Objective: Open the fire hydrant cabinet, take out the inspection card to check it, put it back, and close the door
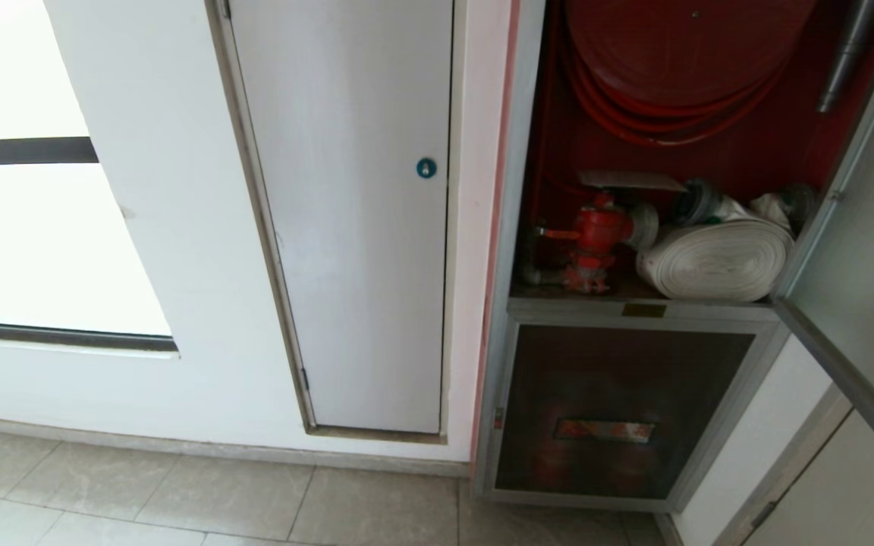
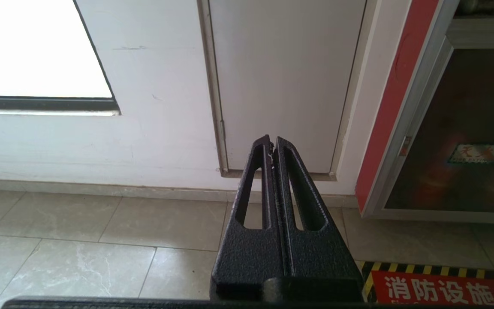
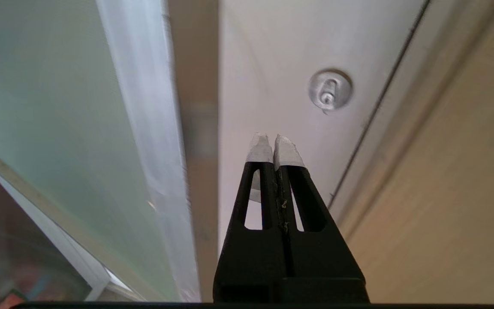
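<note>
In the head view the cabinet (image 1: 638,227) stands open at right; the card (image 1: 630,180) lies flat at its middle, above the valve (image 1: 595,239) and hose roll (image 1: 714,259). The door (image 1: 858,250) swings out at far right. Neither gripper shows there. The left gripper (image 2: 272,141), fingers pressed together, points at the wall's base. The right gripper (image 3: 272,139), fingers pressed together and empty, sits beside the door's frame (image 3: 152,141), card out of its view.

Head camera looks down at the fire hydrant cabinet (image 1: 638,227); wrists nearer.
</note>
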